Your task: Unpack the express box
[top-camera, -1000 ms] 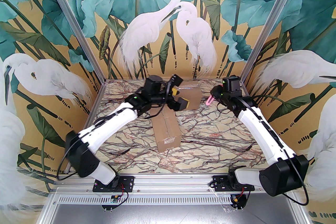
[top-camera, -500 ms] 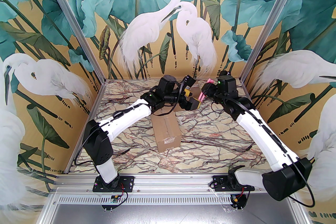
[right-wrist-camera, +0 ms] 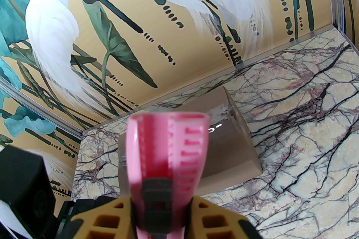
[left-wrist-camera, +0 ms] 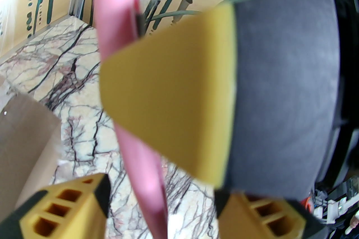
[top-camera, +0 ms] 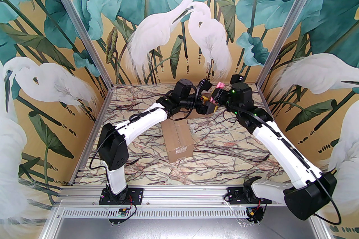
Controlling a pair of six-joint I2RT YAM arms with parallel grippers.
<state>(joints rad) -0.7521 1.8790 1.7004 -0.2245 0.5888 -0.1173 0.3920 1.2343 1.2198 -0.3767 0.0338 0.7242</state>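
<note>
I've swung my left end effector (left-wrist-camera: 162, 193) across, jaws narrowed yet apart astride the pink cutter (right-wrist-camera: 168, 142) clamped in the right end effector (right-wrist-camera: 161, 204). The express box (top-camera: 178, 142) stays in the middle of the counter (top-camera: 238, 153).

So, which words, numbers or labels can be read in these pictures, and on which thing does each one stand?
Nothing can be read with certainty.
Sticker on the near cardboard box: reddish print, too small to read.
Raised marks on the pink cutter: blurred, unreadable.
White marks on the far box: blurred, unreadable.
</note>
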